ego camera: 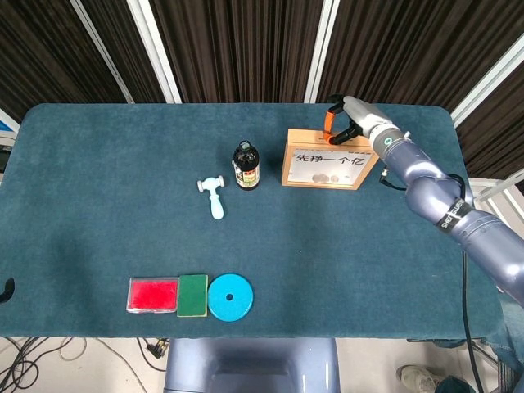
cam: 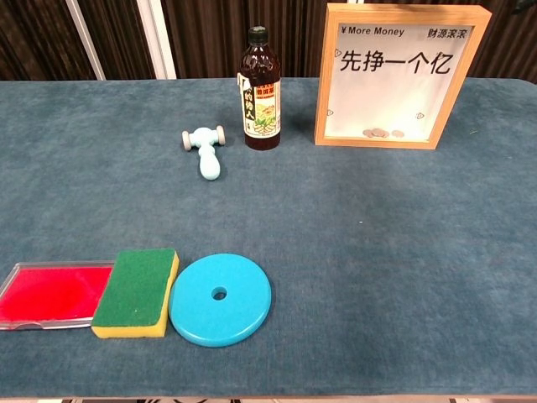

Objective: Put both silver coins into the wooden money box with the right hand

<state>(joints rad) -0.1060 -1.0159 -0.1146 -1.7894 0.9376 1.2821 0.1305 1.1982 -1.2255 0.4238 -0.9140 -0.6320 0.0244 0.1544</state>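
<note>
Right hand (ego camera: 350,123) is seen only in the head view, held just above the far top edge of the wooden money box with a white glass front (cam: 399,75); its orange-tipped fingers (ego camera: 331,123) are curled downward, but whether anything is pinched between them cannot be told. Of the left hand only a black fingertip is shown, at the left edge of the head view.

Everything is carried by the large table covered in dark teal cloth (ego camera: 98,213). At its far right the money box is stood upright, facing the robot, and a few small silver coins (cam: 382,133) are seen lying inside at the bottom behind the glass. Just left of the box a dark brown bottle with a yellow label (cam: 260,91) is stood upright. Further left, a small pale blue toy hammer (cam: 205,149) is laid flat with its handle towards the robot. Along the near edge a row is formed: a round blue disc with a centre hole (cam: 221,300), a green and yellow sponge (cam: 137,292) touching it, and a flat red rectangular tray (cam: 46,294) beside the sponge.
</note>
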